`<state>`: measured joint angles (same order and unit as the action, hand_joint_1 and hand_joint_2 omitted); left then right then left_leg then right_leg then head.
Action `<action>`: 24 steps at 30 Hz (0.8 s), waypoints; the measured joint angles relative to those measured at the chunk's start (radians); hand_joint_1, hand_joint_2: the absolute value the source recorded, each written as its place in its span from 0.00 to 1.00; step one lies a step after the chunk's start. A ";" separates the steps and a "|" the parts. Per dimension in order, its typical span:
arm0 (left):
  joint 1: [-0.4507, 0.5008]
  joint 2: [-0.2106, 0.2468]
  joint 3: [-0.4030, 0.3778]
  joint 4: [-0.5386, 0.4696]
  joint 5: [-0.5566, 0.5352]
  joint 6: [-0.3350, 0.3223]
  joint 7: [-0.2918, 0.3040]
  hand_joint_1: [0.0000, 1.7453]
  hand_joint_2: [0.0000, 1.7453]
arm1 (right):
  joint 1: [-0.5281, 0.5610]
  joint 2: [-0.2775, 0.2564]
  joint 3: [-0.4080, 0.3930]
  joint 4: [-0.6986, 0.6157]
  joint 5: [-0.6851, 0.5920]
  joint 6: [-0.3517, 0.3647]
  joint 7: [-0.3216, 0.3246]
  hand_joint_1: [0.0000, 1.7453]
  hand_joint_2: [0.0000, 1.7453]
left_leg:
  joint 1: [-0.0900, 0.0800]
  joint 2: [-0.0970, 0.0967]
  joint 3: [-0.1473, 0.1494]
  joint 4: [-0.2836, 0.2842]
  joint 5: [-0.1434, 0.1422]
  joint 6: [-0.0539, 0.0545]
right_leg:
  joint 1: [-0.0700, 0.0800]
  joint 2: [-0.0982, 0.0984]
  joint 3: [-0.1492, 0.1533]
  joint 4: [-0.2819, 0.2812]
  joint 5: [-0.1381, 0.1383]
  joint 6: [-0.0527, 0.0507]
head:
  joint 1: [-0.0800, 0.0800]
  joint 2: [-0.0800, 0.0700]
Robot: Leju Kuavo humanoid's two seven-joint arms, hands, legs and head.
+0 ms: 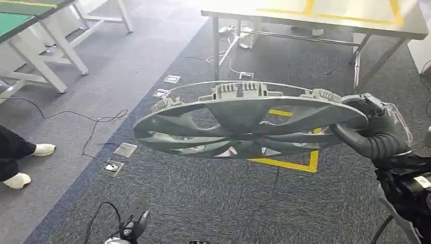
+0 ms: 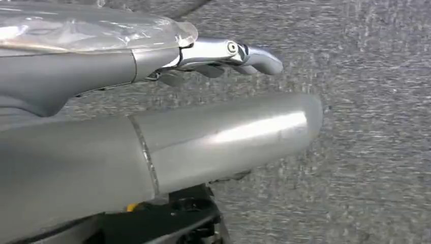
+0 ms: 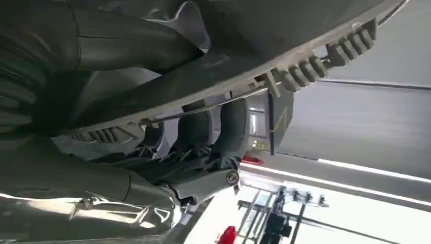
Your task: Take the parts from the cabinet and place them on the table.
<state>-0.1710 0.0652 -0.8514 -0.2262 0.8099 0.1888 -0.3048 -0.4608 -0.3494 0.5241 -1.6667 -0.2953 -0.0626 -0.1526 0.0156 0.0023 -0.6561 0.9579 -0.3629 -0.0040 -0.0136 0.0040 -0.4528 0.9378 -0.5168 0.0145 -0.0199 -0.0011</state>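
1. The left hand (image 2: 223, 53) is seen in the left wrist view hanging over grey carpet (image 2: 366, 152), its silver fingers (image 2: 254, 56) slightly curled and spread, with nothing held.
2. The large grey plastic spoked wheel cover (image 1: 244, 119) is held in the air, roughly level, above the grey carpet, by the right hand (image 1: 373, 127), whose dark fingers are wrapped around the cover's right rim.
3. In the right wrist view, the fingers (image 3: 231, 127) are shown hooked over the ribbed rim of the wheel cover (image 3: 284, 61).
4. Yellow floor tape (image 1: 292, 162) is seen on the carpet beneath the cover.
5. A metal-legged table with yellow tape lines (image 1: 315, 18) is seen beyond, well apart from the cover.
6. A person's white shoes (image 1: 30, 162) are seen at the left edge.
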 joint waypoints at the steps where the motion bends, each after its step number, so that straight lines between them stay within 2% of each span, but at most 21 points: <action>1: 0.001 0.000 0.000 0.000 0.000 0.000 0.000 0.00 0.00 | 0.001 0.000 0.000 0.000 0.000 0.000 0.000 1.00 1.00 | -0.001 -0.002 0.000 -0.001 0.004 0.010 | 0.000 0.001 0.013 -0.002 0.003 0.008 | 0.002 0.000; 3: -0.002 0.000 0.000 0.000 0.000 0.000 0.000 0.00 0.00 | 0.001 0.000 -0.001 0.000 0.000 0.000 0.000 1.00 1.00 | 0.003 -0.004 0.020 -0.009 -0.002 0.027 | -0.005 -0.001 0.014 0.007 0.000 0.015 | -0.001 0.000; 4: -0.002 0.000 0.000 0.000 0.000 0.000 0.000 0.00 0.00 | 0.001 0.000 -0.002 0.000 0.000 0.000 0.000 1.00 1.00 | 0.002 -0.005 0.034 -0.013 -0.009 0.036 | -0.006 -0.002 -0.008 0.051 -0.001 0.015 | 0.000 0.000; 5: -0.003 0.001 0.000 0.000 0.000 0.000 0.000 0.00 0.00 | 0.000 0.000 -0.002 0.000 0.000 0.000 0.000 1.00 1.00 | 0.001 -0.005 0.042 -0.013 -0.015 0.041 | -0.006 -0.002 -0.040 0.119 -0.010 0.017 | 0.003 0.000; 6: -0.004 0.002 0.000 0.000 0.000 0.000 0.000 0.00 0.00 | 0.001 0.000 -0.002 0.000 0.000 -0.001 0.000 1.00 1.00 | 0.000 -0.005 0.051 -0.013 -0.025 0.045 | -0.006 -0.002 -0.093 0.210 -0.034 0.019 | 0.004 0.000; 7: -0.004 0.002 0.000 0.000 0.000 0.000 0.000 0.00 0.00 | 0.003 0.000 -0.001 0.000 0.000 -0.001 0.000 1.00 1.00 | -0.003 -0.006 0.060 -0.013 -0.034 0.046 | -0.006 -0.002 -0.142 0.282 -0.071 0.022 | 0.004 0.000; 8: -0.004 0.001 0.000 0.000 0.000 0.000 0.000 0.00 0.00 | 0.004 0.000 0.000 0.000 0.000 -0.001 0.000 1.00 1.00 | -0.006 -0.008 0.070 -0.013 -0.043 0.048 | -0.006 -0.002 -0.179 0.325 -0.104 0.024 | 0.003 0.000; 9: -0.004 0.001 0.000 0.000 0.000 -0.001 0.000 0.00 0.00 | 0.005 0.000 0.000 0.000 0.000 -0.001 0.000 1.00 1.00 | -0.008 -0.011 0.083 -0.012 -0.053 0.050 | -0.005 -0.002 -0.200 0.330 -0.118 0.025 | 0.004 0.000; 10: -0.003 0.001 0.000 0.000 0.000 -0.001 0.000 0.00 0.00 | 0.006 0.000 0.000 0.000 0.000 -0.001 0.001 1.00 1.00 | -0.010 -0.013 0.097 -0.011 -0.063 0.050 | -0.004 -0.002 -0.202 0.300 -0.102 0.022 | 0.004 0.000; 11: -0.003 0.000 0.000 0.000 0.000 -0.001 0.000 0.00 0.00 | 0.006 0.000 0.000 0.000 -0.001 -0.001 0.001 1.00 1.00 | -0.012 -0.016 0.114 -0.011 -0.075 0.050 | -0.002 -0.002 -0.190 0.235 -0.056 0.015 | 0.004 0.000; 13: -0.003 -0.002 0.000 0.000 0.000 -0.001 0.000 0.00 0.00 | 0.004 0.000 -0.001 0.000 -0.003 -0.003 0.001 1.00 1.00 | -0.015 -0.017 0.141 -0.013 -0.097 0.047 | 0.009 -0.003 -0.155 0.067 0.099 -0.007 | 0.005 0.000; 14: -0.005 -0.003 0.000 0.000 -0.001 -0.002 0.000 0.00 0.00 | 0.005 0.000 -0.001 0.002 -0.005 -0.003 0.000 1.00 1.00 | -0.018 -0.017 0.149 -0.008 -0.104 0.042 | 0.018 -0.006 -0.155 0.034 0.126 -0.020 | 0.004 0.000; 15: -0.006 -0.003 0.000 0.000 -0.002 -0.002 0.000 0.00 0.00 | 0.000 0.000 -0.001 0.003 -0.007 -0.004 0.002 1.00 1.00 | -0.017 -0.019 0.144 -0.013 -0.107 0.037 | 0.019 -0.009 -0.147 0.019 0.098 -0.022 | 0.011 0.000; 16: -0.007 -0.003 0.000 0.000 -0.001 -0.002 0.000 0.00 0.00 | -0.001 0.000 -0.001 0.001 -0.008 -0.005 0.001 1.00 1.00 | -0.016 -0.016 0.142 -0.017 -0.112 0.030 | 0.021 -0.008 -0.134 0.022 0.114 -0.023 | 0.009 0.000; 17: -0.008 -0.003 0.000 0.000 -0.002 -0.002 0.000 0.00 0.00 | -0.001 0.000 -0.001 0.000 -0.009 -0.005 0.000 1.00 1.00 | -0.019 -0.012 0.149 -0.005 -0.109 0.028 | 0.023 -0.007 -0.136 0.012 0.110 -0.027 | 0.007 0.000; 18: -0.011 -0.003 0.000 0.000 -0.003 -0.002 0.001 0.00 0.00 | -0.002 0.000 -0.002 0.000 -0.010 -0.004 0.001 1.00 1.00 | -0.019 -0.012 0.161 -0.015 -0.113 0.023 | 0.016 -0.006 -0.120 0.006 0.109 -0.033 | 0.006 0.000; 20: -0.013 -0.002 0.000 0.000 -0.004 -0.002 0.001 0.00 0.00 | -0.004 -0.001 -0.004 -0.001 -0.010 -0.005 0.002 1.00 1.00 | -0.015 -0.010 0.143 0.028 -0.125 0.015 | 0.011 -0.006 -0.094 -0.010 0.109 -0.033 | 0.006 0.000; 21: -0.017 -0.003 0.000 0.000 -0.005 -0.002 0.001 0.00 0.00 | -0.006 -0.001 -0.003 0.000 -0.011 -0.006 0.002 1.00 1.00 | -0.011 -0.010 0.082 0.128 -0.149 0.006 | 0.010 -0.007 -0.088 -0.012 0.103 -0.040 | 0.003 0.000; 22: -0.017 -0.002 0.000 0.000 -0.006 -0.002 0.001 0.00 0.00 | -0.006 -0.001 -0.003 0.000 -0.013 -0.007 0.001 1.00 1.00 | -0.008 -0.010 0.026 0.211 -0.175 -0.002 | 0.010 -0.006 -0.084 -0.012 0.097 -0.041 | 0.001 0.000; 23: -0.017 -0.002 0.000 0.000 -0.008 -0.002 0.001 0.00 0.00 | -0.006 -0.001 -0.003 0.000 -0.015 -0.009 0.001 1.00 1.00 | -0.006 -0.010 -0.008 0.257 -0.193 -0.006 | 0.010 -0.006 -0.079 -0.012 0.092 -0.041 | 0.000 0.000; 24: -0.015 -0.002 0.000 0.000 -0.008 -0.003 0.003 0.00 0.00 | -0.004 -0.001 -0.002 0.000 -0.016 -0.010 0.001 1.00 1.00 | -0.003 -0.009 -0.058 0.311 -0.214 -0.012 | 0.009 -0.004 -0.066 -0.012 0.080 -0.040 | -0.001 0.000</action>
<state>-0.1855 0.0629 -0.8515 -0.2262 0.8022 0.1854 -0.3022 -0.4648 -0.3506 0.5222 -1.6667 -0.3117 -0.0721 -0.1518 0.0130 -0.0071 -0.7142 1.2686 -0.5771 -0.0164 -0.0044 0.0000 -0.5187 0.9256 -0.4366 -0.0254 -0.0214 -0.0011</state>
